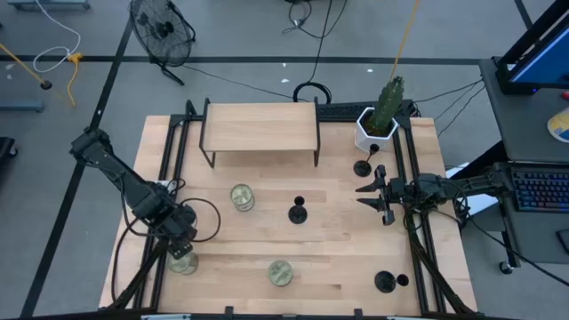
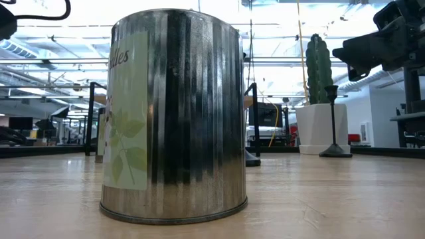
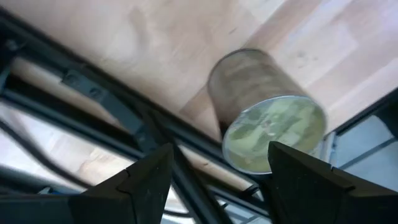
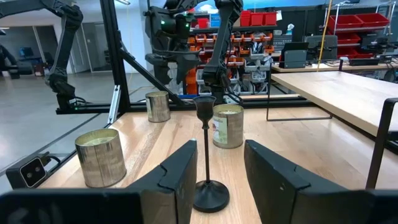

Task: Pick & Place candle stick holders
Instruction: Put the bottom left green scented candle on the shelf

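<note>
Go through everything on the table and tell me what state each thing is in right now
centre candle stick holder: upright, untouched, ahead of right gripper
candle stick holder by planter: upright
candle stick holder at near edge: upright
three jars: upright
left gripper: open, above a jar
right gripper: open, empty
cactus planter: upright

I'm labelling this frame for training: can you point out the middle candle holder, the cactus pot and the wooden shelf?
Middle candle holder [image 1: 298, 213], high view, on its round base.
Cactus pot [image 1: 364, 136], high view, on its white rim.
Wooden shelf [image 1: 260, 126], high view, on its top board.
</note>
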Robot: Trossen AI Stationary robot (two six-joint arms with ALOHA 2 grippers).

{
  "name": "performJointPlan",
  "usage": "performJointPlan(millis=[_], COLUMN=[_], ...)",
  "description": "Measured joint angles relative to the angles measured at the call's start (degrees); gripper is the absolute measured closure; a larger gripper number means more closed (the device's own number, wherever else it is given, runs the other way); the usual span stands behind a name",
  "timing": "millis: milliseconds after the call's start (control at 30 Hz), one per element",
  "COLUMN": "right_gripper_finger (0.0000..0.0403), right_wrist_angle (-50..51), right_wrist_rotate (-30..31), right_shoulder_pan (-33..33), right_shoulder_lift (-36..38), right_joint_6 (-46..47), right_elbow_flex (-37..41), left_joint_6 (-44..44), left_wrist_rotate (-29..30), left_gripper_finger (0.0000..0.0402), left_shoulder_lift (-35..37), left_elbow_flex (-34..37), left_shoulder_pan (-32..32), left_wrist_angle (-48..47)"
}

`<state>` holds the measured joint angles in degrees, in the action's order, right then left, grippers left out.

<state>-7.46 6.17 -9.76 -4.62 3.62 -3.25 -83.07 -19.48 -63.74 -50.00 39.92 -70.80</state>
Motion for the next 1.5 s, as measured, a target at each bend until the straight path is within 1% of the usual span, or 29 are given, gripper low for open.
performJointPlan(millis=[267, 667, 767, 1067, 1300, 1500], right_gripper_finger=[0.0277, 0.0277, 0.0277, 0.0277, 0.0277, 0.0277], right_wrist_angle=[0.0, 0.0, 0.0, 0.0, 0.0, 0.0], right_wrist_rotate=[0.0, 0.0, 0.0, 0.0, 0.0, 0.0], right_shoulder_pan=[0.0, 0.0, 0.0, 0.0, 0.0, 0.0], right_shoulder_lift=[0.0, 0.0, 0.0, 0.0, 0.0, 0.0], right_joint_6=[0.0, 0.0, 0.0, 0.0, 0.0, 0.0], right_elbow_flex=[0.0, 0.0, 0.0, 0.0, 0.0, 0.0], left_joint_6=[-1.1, -1.5, -1.4, -0.9, -1.2, -1.7], left_wrist_rotate=[4.6, 4.7, 6.0, 5.1, 4.6, 5.4], left_gripper_finger=[0.0149, 0.016, 0.016, 0.016, 0.016, 0.016], left_shoulder_lift=[0.0, 0.0, -1.4, -7.3, -8.3, -8.4], left_elbow_flex=[0.0, 0.0, 0.0, 0.0, 0.0, 0.0], left_shoulder_pan=[1.3, 5.7, 6.4, 8.4, 11.4, 12.7], left_wrist_angle=[0.9, 1.7, 2.6, 3.9, 3.9, 3.7])
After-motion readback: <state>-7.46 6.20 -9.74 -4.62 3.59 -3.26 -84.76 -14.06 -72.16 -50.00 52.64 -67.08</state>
